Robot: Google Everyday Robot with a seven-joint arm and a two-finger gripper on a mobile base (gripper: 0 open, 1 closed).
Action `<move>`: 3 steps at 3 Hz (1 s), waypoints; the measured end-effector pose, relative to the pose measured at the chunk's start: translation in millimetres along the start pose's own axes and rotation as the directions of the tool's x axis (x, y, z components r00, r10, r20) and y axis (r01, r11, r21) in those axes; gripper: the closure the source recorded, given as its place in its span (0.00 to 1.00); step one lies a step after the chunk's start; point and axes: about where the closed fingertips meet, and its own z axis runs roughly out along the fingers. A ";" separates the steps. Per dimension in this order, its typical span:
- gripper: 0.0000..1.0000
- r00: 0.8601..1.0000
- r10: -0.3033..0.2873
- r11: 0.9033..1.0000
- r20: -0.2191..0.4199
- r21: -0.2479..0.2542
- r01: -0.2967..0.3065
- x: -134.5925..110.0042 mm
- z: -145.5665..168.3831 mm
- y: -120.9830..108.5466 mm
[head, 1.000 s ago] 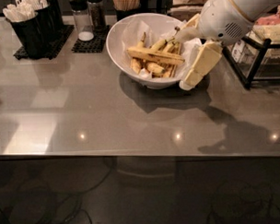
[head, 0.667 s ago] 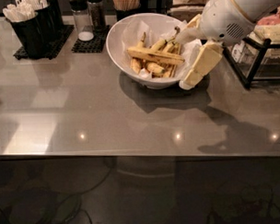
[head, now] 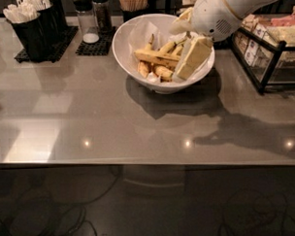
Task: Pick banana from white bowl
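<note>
The white bowl (head: pixel 130 38) stands at the back middle of the grey table, lined with crumpled white paper. The long yellow banana (head: pixel 155 55) with brown streaks lies across it, over shorter yellow bananas (head: pixel 158 71). My gripper (head: pixel 186 41) reaches in from the upper right over the bowl's right side. It is open. One cream finger (head: pixel 195 57) hangs inside the right rim and the other (head: pixel 182 20) sits higher at the back. The banana's right end lies by the lower finger; I cannot tell if they touch.
A black holder with white utensils (head: pixel 30 27) and shakers on a black mat (head: pixel 93 27) stand at the back left. A black wire rack with packets (head: pixel 269 47) stands to the right of the bowl. The table's front edge (head: pixel 149 161) runs across the view.
My gripper has moved left and further into the bowl; its lower finger, earlier outside the right rim, now hangs inside it by the bananas.
</note>
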 end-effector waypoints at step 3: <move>0.17 0.996 -0.033 0.998 0.078 -0.052 0.037 -9.7 52.1 -66.7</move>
